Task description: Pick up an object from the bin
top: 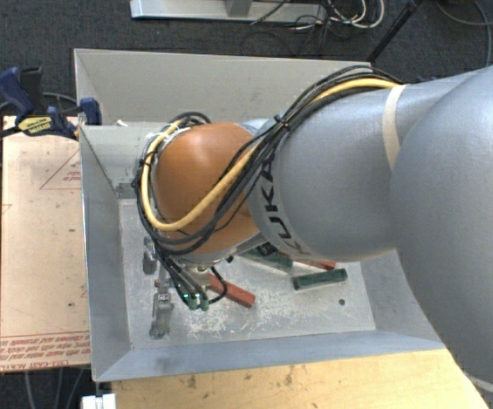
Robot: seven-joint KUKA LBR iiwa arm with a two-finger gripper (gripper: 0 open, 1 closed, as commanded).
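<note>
Dark floor (50, 24) with loose cables (348, 7) surrounds a grey metal bin (110, 254) that takes up the middle of the frame. Its pale, scuffed bottom shows along the lower part. From the right edge the thick grey arm (382, 177) reaches across the bin and hides most of the inside. At its wrist sits a rounded orange cover (199, 173), wrapped by a bundle of black and yellow wrist cables (220, 196). Below the cover, the gripper (160, 309) hangs low over the lower left corner of the bin floor, close to the left wall. Whether it is open or closed cannot be told, since the wrist and its wiring cover it. The nearest thing is a reddish-orange stick (236, 295), lying slanted on the floor just to the right of the gripper, at the lower centre of the frame. Further right a green bar (318, 279) lies nearly level, with a thin red strip (316, 265) just above it. Another dark green piece (272, 261) juts out from under the arm. A small dark speck (341, 302) sits apart at the lower right.
</note>
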